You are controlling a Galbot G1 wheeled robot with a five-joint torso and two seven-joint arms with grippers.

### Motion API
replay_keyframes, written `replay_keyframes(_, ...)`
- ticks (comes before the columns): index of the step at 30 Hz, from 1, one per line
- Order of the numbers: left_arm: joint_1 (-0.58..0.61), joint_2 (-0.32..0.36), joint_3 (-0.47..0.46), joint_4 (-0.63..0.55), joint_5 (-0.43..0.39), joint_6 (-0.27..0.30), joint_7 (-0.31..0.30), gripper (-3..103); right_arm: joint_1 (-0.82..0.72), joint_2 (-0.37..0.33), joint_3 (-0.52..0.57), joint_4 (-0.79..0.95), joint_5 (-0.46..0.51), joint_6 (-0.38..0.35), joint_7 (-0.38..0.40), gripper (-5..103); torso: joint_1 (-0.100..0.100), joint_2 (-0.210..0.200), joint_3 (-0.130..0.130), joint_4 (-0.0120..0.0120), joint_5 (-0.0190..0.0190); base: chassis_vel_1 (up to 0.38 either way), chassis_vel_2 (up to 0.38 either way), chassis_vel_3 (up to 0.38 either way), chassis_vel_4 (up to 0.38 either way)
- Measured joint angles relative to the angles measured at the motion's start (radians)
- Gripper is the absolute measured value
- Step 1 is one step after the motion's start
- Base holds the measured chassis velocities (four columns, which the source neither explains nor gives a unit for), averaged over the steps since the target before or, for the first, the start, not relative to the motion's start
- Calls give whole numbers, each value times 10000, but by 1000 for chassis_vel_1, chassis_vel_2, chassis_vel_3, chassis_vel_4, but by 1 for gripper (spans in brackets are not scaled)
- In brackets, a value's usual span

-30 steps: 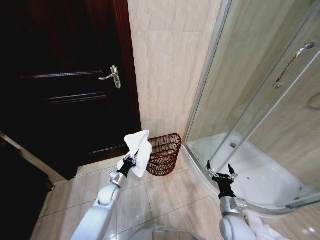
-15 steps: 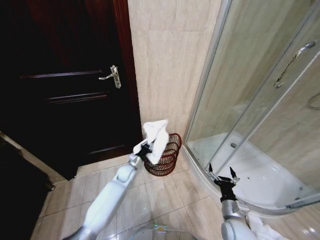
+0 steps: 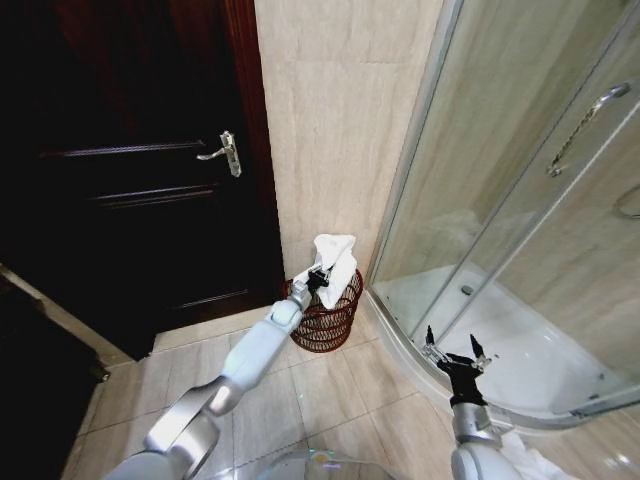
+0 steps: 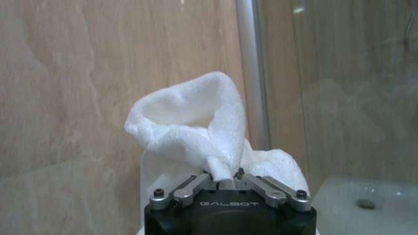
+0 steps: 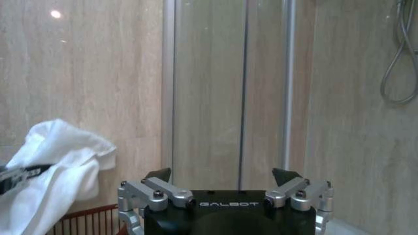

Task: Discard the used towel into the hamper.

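Beside tiled wall, left hand (image 3: pixel 318 277) pinches towel (image 3: pixel 335 259) above hamper (image 3: pixel 325 320).

Tiled floor (image 3: pixel 300 395); hamper (image 3: pixel 325 320) standing on it.

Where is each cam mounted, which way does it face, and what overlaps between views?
Head view: on the head, looking forward and down at the bathroom corner; both arms show, left hand holding the towel over the hamper, right hand open by the shower.
Left wrist view: faces the tile wall; own hand pinching the towel.
Right wrist view: faces the shower glass; own hand.
Shared: towel and hamper rim also appear in the right wrist view.
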Motion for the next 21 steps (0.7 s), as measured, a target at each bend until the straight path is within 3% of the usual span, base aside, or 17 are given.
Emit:
replay_keyframes(4,14,69,-28,109,58,96,6,8,-9,-27,149,79,171,0,0,100,3,8,3,3,-1,0,0,0,0)
replay_keyframes(7,29,76,-29,108,72,246,33,24,-19,-95,284,106,286,0,1,100,6,14,6,3,-3,0,0,0,0)
replay_keyframes(9,19,48,-29,109,71,267,37,24,-14,-105,306,111,294,0,0,100,5,16,7,2,-2,0,0,0,0)
replay_keyframes(15,5,73,-28,54,70,470,96,51,57,-81,295,234,294,-88,7,100,8,23,11,0,-3,0,0,0,0)
replay_keyframes(16,5,73,-28,54,70,470,96,51,57,-81,295,234,294,-88,7,100,8,23,11,0,-3,0,0,0,0)
replay_keyframes(20,51,191,-18,-54,66,523,154,72,172,-89,299,290,291,-181,28,100,10,26,13,2,-3,0,0,0,0)
replay_keyframes(21,51,191,-18,-54,66,523,154,72,172,-89,299,290,291,-181,28,100,10,26,13,2,-3,0,0,0,0)
